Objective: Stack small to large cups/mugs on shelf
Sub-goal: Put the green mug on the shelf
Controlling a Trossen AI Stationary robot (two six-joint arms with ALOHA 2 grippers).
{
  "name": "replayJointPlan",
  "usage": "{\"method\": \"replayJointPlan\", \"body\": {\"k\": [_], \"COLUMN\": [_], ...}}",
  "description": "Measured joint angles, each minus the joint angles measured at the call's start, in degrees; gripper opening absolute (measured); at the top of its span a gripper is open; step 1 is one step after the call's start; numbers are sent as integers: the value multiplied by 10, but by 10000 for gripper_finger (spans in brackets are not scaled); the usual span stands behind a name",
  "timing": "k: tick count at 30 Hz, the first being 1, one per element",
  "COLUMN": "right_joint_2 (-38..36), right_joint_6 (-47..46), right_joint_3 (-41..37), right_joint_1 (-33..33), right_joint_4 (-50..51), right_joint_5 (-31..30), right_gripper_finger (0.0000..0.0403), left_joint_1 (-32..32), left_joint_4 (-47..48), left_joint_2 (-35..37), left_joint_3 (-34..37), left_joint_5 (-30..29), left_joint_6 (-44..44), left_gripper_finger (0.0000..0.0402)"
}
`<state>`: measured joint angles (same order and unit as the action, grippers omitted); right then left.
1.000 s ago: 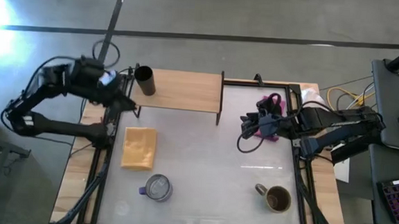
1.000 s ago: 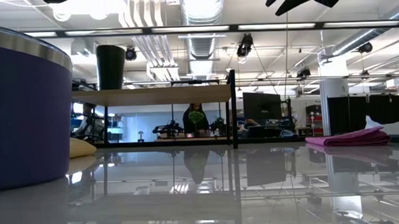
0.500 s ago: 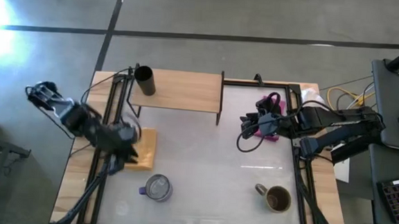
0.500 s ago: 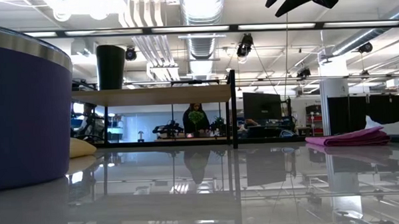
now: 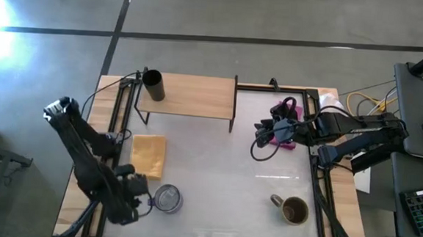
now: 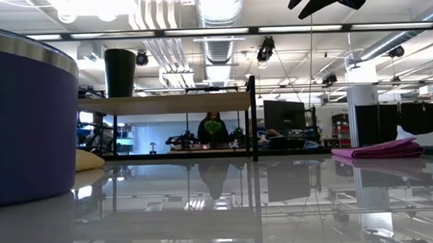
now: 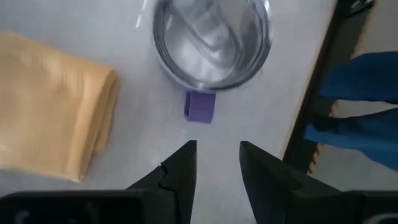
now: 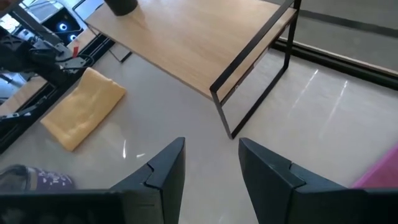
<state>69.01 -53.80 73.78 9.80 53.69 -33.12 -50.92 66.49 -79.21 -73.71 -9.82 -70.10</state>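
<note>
The purple tumbler (image 5: 167, 199) with its silvery lid (image 7: 211, 37) stands near the table's near left edge, its small handle (image 7: 200, 106) pointing left. My left gripper (image 5: 142, 199) is open just left of that handle, and its fingers (image 7: 217, 163) touch nothing. The black cup (image 5: 153, 84) stands on the left end of the light-wood shelf (image 5: 198, 96). The tan mug (image 5: 293, 209) stands at the near right. My right gripper (image 5: 258, 140) hovers open (image 8: 211, 162) to the right of the shelf.
A folded yellow cloth (image 5: 148, 156) lies between the shelf and the tumbler. A magenta cloth (image 6: 376, 150) lies at the far right under my right arm. Blue-clad legs of a person (image 7: 367, 106) show beyond the table's edge.
My left arm has swung from the shelf's left end toward the table's near edge, past the yellow cloth. It now hovers well above the table near the purple tumbler's handle. The black cup has stayed on the shelf.
</note>
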Motion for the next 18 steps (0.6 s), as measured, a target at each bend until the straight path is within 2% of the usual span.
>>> {"method": "replayJointPlan", "body": {"k": [6,13,18], "right_joint_2": [0,0,0], "right_joint_6": [18,24,29], "right_joint_3": [0,0,0], "right_joint_1": [0,1,1], "right_joint_4": [-4,-4,-4], "right_joint_5": [2,8,17], "right_gripper_finger": [144,144,144], "left_joint_1": [-16,-16,-16], "left_joint_4": [-2,-9,-9], "left_joint_2": [-38,-61,-82], "left_joint_3": [-10,-11,-11], "left_joint_5": [-12,-15,-16], "left_joint_6": [-31,-31,-31], "left_gripper_finger": [132,178,193]}}
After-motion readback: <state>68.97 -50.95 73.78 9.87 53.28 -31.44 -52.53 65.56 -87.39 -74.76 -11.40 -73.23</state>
